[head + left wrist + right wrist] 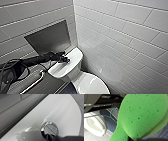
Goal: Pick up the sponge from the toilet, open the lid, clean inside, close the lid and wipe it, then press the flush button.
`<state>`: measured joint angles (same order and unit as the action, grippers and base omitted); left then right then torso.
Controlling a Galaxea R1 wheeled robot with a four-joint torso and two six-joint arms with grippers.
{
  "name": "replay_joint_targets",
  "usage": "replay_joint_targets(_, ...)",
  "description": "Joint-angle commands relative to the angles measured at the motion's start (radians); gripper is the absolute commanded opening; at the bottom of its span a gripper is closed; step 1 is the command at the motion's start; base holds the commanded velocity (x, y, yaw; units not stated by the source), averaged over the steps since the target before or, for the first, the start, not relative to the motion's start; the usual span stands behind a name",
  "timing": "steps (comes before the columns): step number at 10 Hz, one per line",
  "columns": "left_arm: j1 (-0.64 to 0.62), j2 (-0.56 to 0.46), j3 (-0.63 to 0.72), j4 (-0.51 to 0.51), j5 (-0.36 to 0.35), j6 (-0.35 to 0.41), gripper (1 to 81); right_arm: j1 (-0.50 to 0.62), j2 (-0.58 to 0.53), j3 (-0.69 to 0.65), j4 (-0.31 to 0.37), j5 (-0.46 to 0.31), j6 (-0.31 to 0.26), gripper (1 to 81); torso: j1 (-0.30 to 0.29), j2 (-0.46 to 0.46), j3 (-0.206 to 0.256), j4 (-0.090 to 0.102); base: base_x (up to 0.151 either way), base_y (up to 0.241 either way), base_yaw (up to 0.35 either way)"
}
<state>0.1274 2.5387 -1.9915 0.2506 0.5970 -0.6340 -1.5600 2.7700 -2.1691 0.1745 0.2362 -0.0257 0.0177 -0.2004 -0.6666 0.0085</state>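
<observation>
While the left gripper [67, 60], closed, sits at the flush button [49, 129] on the toilet [75, 53] mid-frame, the right gripper [136, 139] is clamped on the sponge [140, 116], seemingly soft, light, best pinched at its edge.

From where I stand there is nothing to read: no lettering, brand mark, number or sign. The toilet [75, 56] is plain glossy white, the flush button [50, 129] is bare shiny metal with a slot across it, the sponge [140, 115] is plain speckled green, and the wall tiles [125, 35] are unmarked.
</observation>
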Motion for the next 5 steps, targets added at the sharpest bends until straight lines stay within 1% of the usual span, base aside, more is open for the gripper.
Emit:
replay_joint_targets(1, -0.171, -0.004, -0.006, 0.032, 0.047, 0.002, 1.0, -0.024, -0.008, 0.013, -0.004, -0.084, -0.003, 1.0, 0.0, 0.0, 0.0, 0.0, 0.0, 0.0, 0.0)
replay_joint_targets(5, -0.137, 0.028, -0.047, 0.036, 0.047, 0.004, 1.0, -0.024, -0.007, 0.013, -0.006, -0.084, -0.003, 1.0, 0.0, 0.0, 0.0, 0.0, 0.0, 0.0, 0.0)
